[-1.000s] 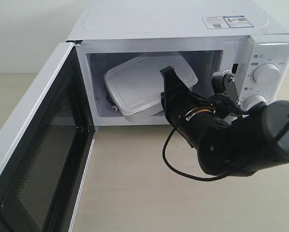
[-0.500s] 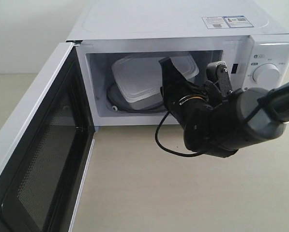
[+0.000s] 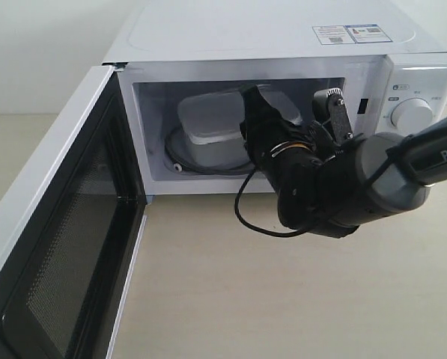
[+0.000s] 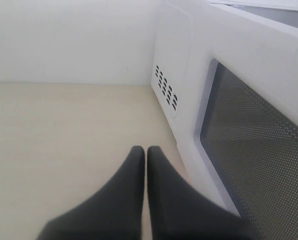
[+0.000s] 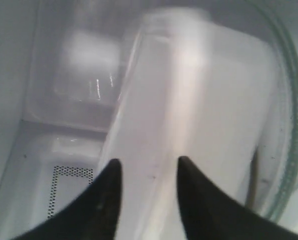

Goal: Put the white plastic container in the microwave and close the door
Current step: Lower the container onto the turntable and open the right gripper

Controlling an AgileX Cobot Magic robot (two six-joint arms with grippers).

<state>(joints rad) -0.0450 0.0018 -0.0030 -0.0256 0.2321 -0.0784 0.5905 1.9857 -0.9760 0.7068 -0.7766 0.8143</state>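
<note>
Pale beige table [image 3: 230,299], plain white wall [image 3: 28,45] behind. Inside the microwave [image 3: 268,37]: container [image 3: 208,123], set on the turntable [image 3: 172,149], seemingly a little crooked. Too blurred in the right wrist view to judge the seating. Just in front of its near end, within the opening: right gripper [image 3: 292,101], jaws apart, no squeeze evident; cannot tell whether a fingertip touches. Door [image 3: 51,239] swung wide to the left. Beside its outer face, well above the table: left gripper [image 4: 145,165], fingers pressed together, empty.

Probably the letting-go and backing-out step. Best done by drawing straight back through the opening with the jaws wide, without dragging on the lid rim or knocking the cavity frame. Mind the dangling cable [image 3: 245,217]. Before pushing the door, check that nothing overhangs the sill.
</note>
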